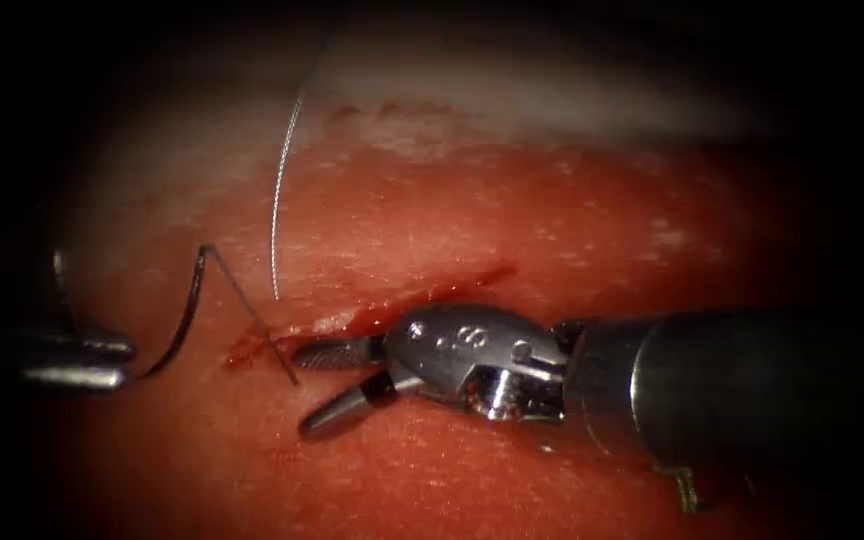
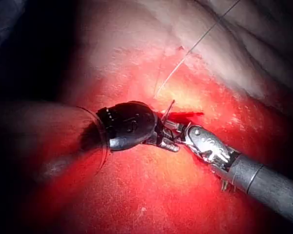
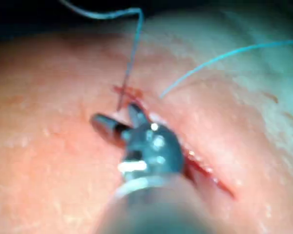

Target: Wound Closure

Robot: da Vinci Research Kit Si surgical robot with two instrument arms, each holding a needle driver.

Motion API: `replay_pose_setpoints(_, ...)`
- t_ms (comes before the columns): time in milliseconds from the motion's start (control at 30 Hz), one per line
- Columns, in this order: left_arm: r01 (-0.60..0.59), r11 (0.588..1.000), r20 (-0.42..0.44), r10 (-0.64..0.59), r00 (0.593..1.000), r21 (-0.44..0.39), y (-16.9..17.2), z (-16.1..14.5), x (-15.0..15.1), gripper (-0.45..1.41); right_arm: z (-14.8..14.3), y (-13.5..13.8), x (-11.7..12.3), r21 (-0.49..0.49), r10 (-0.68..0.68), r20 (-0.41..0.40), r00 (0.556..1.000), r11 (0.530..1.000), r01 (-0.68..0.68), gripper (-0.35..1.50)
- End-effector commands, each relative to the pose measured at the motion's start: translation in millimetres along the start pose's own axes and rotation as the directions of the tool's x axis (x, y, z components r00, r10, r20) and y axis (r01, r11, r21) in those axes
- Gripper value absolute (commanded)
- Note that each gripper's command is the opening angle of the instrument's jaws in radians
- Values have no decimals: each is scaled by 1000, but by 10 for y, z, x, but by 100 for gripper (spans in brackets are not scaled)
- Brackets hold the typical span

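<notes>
Endoscope view: the left steel needle driver [image 1: 102, 362] grips the dark curved needle [image 1: 184, 310] near its middle; its thin thread [image 1: 252, 305] enters the red pork tissue [image 1: 552, 220] at the cut [image 1: 382, 312], where the right steel driver [image 1: 327, 385] gapes empty.

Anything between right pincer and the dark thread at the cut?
Nothing visible: the open, empty right pincer sits beside the dark thread. Left pincer holds the dark curved needle near its middle, outside the red tissue.

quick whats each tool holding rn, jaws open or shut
Left tool: shut on the needle near the middle of its curve.
Right tool: open, holding nothing, at the cut beside the thread.
</notes>
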State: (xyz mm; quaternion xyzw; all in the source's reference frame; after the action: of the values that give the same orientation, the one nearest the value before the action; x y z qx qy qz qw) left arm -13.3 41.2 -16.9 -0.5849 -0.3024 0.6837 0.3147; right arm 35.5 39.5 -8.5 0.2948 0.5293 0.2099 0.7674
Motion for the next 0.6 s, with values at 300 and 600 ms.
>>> replay_pose_setpoints(300, 0, 1000, 1, 0, 1000, -9, 4, 7, -6, -35, 18, 3, -2, -5, 1, -2, 1000, 1000, -1, -35)
replay_pose_setpoints(600, 3, 1000, 3, -3, 1000, -17, 8, 2, -4, -35, 8, -12, 4, 5, 23, 14, 1000, 1000, -24, -35)
